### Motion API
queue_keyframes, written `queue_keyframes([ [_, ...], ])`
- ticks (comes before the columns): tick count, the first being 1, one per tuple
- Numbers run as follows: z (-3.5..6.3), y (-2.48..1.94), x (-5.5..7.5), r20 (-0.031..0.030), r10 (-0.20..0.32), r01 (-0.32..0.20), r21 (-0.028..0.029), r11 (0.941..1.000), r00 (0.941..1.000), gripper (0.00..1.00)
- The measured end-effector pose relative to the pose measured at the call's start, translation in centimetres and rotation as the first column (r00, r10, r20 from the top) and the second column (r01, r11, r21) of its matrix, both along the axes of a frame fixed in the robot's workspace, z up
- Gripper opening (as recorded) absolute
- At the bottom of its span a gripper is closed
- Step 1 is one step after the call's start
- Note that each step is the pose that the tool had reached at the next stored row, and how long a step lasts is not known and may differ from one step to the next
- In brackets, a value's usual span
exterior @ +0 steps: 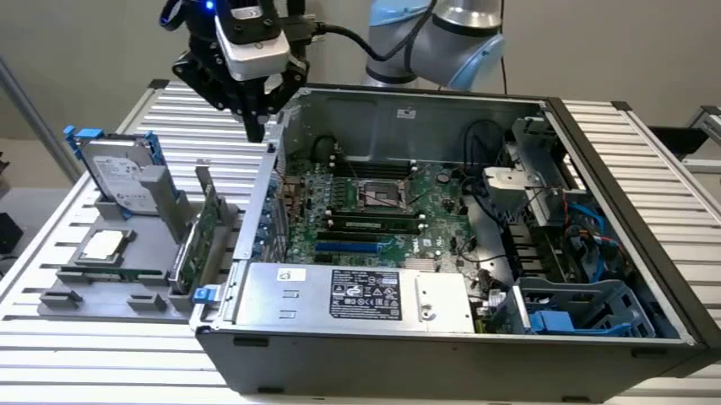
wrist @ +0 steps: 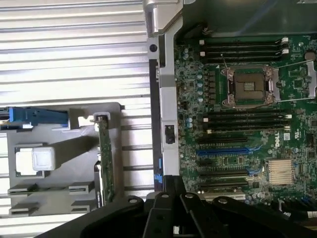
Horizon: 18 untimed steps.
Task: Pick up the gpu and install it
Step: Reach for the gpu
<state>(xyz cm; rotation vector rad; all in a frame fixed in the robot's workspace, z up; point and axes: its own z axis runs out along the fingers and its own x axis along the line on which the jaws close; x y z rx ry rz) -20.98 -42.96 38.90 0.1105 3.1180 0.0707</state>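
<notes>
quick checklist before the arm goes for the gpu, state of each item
1. Gpu standing on edge in the gray holder, nothing on top of it: ok
2. Gripper carrying nothing: ok
3. Gripper lined up over the gpu: not ok, it hangs above the case side wall instead
4. Case open, board reachable from above: ok
5. Blue slot free of any card: ok
6. Slot latch position: cannot tell
</notes>
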Motion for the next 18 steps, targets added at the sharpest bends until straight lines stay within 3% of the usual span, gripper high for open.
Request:
queue_keyframes([
  [18, -1.51, -0.87, -8.8, 0.0000, 0.000, 0.000, -0.0059, 1.0000, 1.0000, 0.00],
])
